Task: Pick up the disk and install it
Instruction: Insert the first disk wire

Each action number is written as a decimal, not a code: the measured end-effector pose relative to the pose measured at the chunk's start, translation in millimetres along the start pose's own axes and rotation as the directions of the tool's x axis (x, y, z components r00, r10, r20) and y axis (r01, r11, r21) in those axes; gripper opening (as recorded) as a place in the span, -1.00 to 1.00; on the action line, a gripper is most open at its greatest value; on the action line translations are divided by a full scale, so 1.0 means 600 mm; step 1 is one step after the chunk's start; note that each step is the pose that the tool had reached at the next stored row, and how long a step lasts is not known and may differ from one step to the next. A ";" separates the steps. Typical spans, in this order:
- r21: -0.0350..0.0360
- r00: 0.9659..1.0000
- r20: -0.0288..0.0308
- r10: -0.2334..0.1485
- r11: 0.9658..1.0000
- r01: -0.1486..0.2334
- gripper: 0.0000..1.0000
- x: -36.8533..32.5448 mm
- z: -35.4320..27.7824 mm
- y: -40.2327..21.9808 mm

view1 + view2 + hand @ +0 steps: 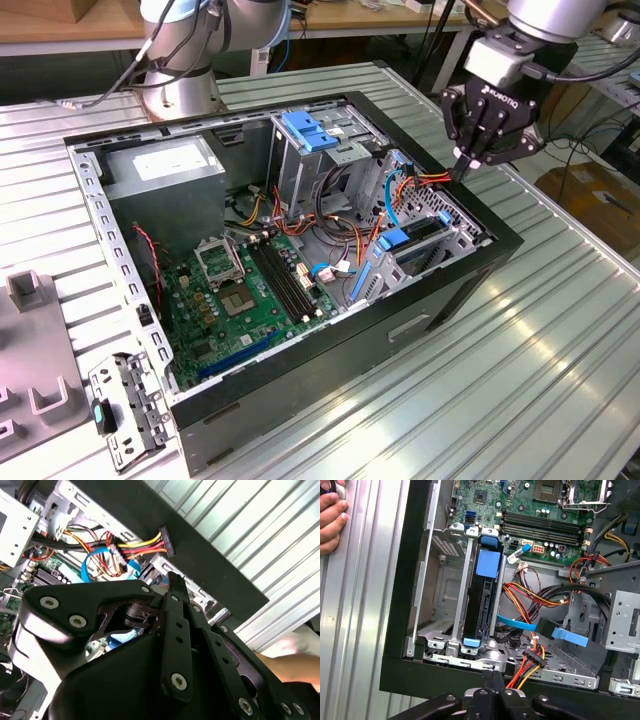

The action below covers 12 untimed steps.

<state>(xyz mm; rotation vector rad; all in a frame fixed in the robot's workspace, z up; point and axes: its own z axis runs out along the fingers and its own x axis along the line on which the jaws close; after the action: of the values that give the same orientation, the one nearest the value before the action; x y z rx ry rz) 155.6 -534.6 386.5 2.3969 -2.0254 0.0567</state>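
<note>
We see the pincer [466, 168] hanging over the rim of the open computer case [455, 290], its two fingers pressed together with nothing between them. Just off its tips lies a black plug [533, 656] on a bundle of red, yellow and black wires.

The disk [484, 597] is not in the pincer. It stands on edge in a slot of the metal cage [464, 580] inside the case, below and just ahead of the fingertips, with its blue tabs showing at both ends. A thin light-blue cable [516, 622] runs beside it, nearer the plug.

Farther from the pincer, beyond the disk, lies the green board [250, 290]. A person's hand [332, 517] rests on the ribbed table [540, 360] outside the case wall.
</note>
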 end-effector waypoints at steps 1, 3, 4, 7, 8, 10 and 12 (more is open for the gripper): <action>0.000 1.000 0.000 -0.001 1.000 0.001 -0.79 -0.004 0.000 -0.006; 0.000 1.000 0.000 -0.003 1.000 0.003 -0.79 -0.014 0.001 -0.016; 0.000 1.000 0.000 -0.003 1.000 0.003 -0.79 -0.018 0.001 -0.018; 0.000 1.000 0.000 -0.007 1.000 0.007 -0.79 -0.024 0.001 -0.023; 0.000 1.000 0.000 -0.007 1.000 0.007 -0.79 -0.024 0.001 -0.023; 0.000 1.000 0.000 -0.007 1.000 0.007 -0.79 -0.024 0.001 -0.023; 0.000 1.000 0.000 -0.007 1.000 0.007 -0.79 -0.024 0.001 -0.023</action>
<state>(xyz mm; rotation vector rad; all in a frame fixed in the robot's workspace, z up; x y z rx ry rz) 166.8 -518.1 385.9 2.4041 -2.0170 0.0568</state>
